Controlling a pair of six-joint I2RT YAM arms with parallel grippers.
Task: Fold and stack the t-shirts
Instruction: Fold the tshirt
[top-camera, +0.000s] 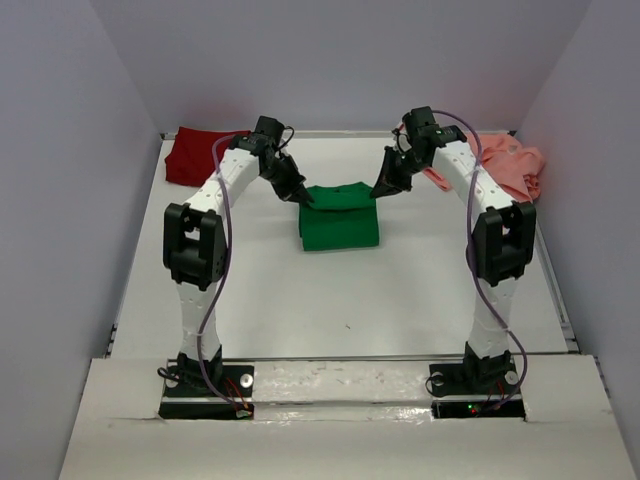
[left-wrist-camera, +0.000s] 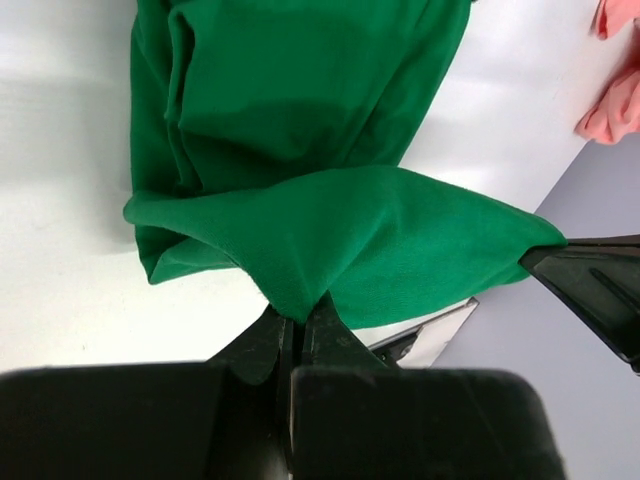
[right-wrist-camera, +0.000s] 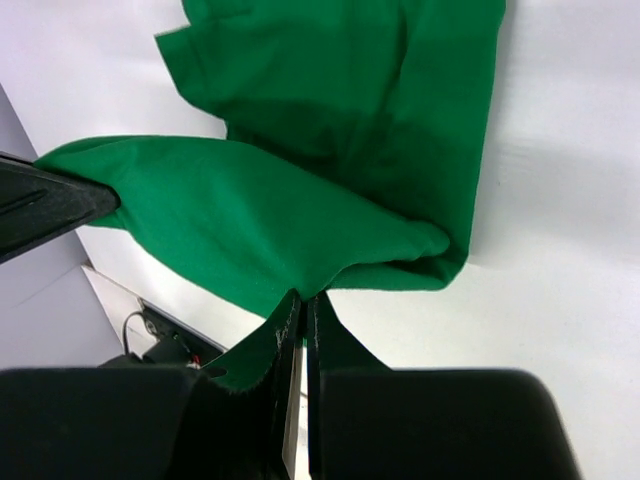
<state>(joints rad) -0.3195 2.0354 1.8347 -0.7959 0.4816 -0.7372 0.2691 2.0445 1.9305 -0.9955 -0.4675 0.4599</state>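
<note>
The bright green t-shirt (top-camera: 340, 218) lies partly folded at the table's middle back. My left gripper (top-camera: 303, 199) is shut on its far left corner (left-wrist-camera: 300, 270) and holds that edge lifted. My right gripper (top-camera: 378, 190) is shut on its far right corner (right-wrist-camera: 300, 260) and holds it lifted too. The far edge hangs stretched between both grippers over the lower layers. The dark red t-shirt (top-camera: 195, 155) lies crumpled at the back left corner. The salmon pink t-shirt (top-camera: 510, 165) lies crumpled at the back right, and also shows in the left wrist view (left-wrist-camera: 612, 100).
The white table (top-camera: 340, 300) is walled by grey panels at the back and both sides. The arm bases stand at the near edge. The right gripper's fingers (left-wrist-camera: 590, 285) show at the edge of the left wrist view.
</note>
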